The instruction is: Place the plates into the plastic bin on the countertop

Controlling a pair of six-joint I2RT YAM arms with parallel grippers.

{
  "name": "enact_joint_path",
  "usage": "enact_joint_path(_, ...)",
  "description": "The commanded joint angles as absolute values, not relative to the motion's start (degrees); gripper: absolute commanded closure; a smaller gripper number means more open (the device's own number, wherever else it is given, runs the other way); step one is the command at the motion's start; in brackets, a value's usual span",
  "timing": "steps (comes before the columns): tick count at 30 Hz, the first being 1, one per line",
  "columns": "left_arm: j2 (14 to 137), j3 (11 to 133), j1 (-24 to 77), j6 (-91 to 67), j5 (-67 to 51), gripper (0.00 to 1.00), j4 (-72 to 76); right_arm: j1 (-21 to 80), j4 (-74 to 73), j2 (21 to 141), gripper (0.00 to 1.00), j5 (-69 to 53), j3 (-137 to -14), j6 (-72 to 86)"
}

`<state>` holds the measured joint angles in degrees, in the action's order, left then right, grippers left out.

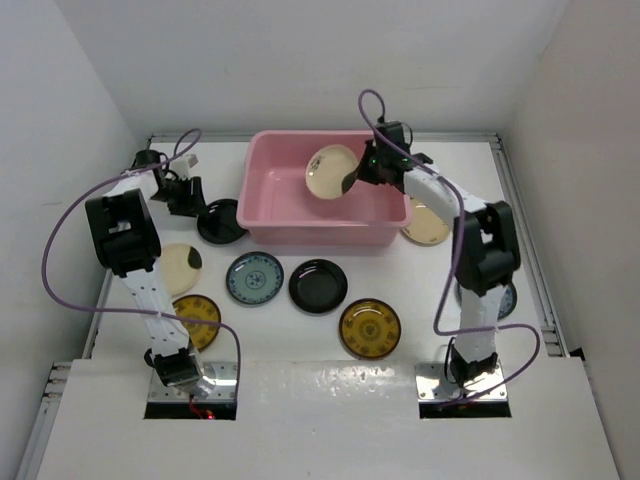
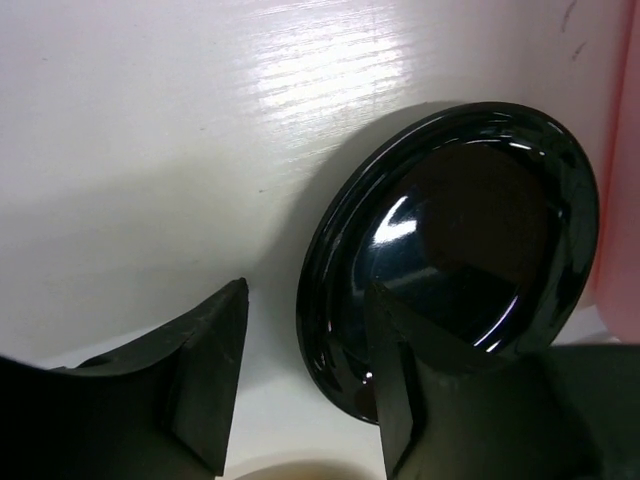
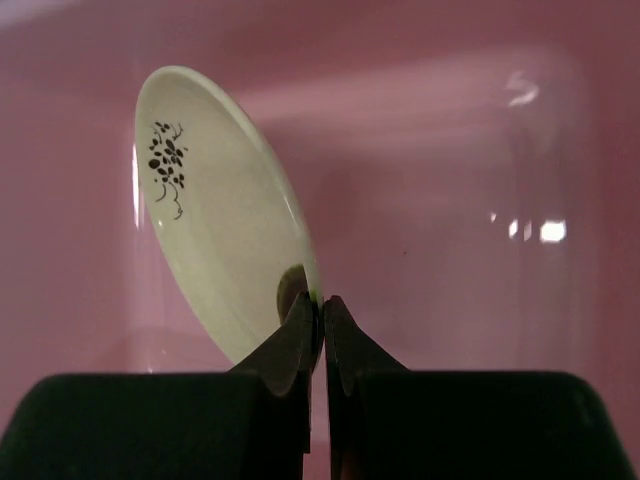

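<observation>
The pink plastic bin (image 1: 270,205) stands at the back middle of the white countertop (image 1: 420,290). My right gripper (image 1: 358,172) is shut on the rim of a cream plate with a dark mark (image 1: 330,170) and holds it tilted over the bin's inside. In the right wrist view the gripper (image 3: 322,308) pinches that plate (image 3: 215,220) in front of the pink bin wall (image 3: 460,200). My left gripper (image 1: 192,203) is open beside a black plate (image 1: 222,222) left of the bin. In the left wrist view the gripper (image 2: 305,385) straddles the rim of the black plate (image 2: 470,220).
On the countertop lie a cream blotched plate (image 1: 180,266), a teal plate (image 1: 254,278), a black plate (image 1: 318,286) and two amber plates (image 1: 370,328) (image 1: 197,320). Another plate (image 1: 428,224) lies right of the bin. A teal plate (image 1: 508,300) is partly hidden behind the right arm.
</observation>
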<state>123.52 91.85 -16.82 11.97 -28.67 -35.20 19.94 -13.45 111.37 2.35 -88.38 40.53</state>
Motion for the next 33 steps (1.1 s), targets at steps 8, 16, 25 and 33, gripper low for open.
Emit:
enact_joint_path(8,128.06,92.89,-16.96,12.49,-30.32,0.93,-40.96,20.48,-19.6,128.4,0.83,-19.51,-102.48,42.8)
enact_joint_path(16,124.82,103.94,-19.51,7.56,-28.57,1.0,-41.48,20.39,-23.89,125.95,0.16,-19.69,-105.63,36.32)
enact_joint_path(25,117.43,124.07,-17.58,5.71,-24.17,1.0,-41.48,14.6,-20.83,108.82,0.15,-13.82,-97.93,37.86)
enact_joint_path(33,118.12,139.49,-3.36,1.58,-32.16,1.0,-41.48,0.29,-18.19,89.41,0.15,4.26,-69.1,45.25)
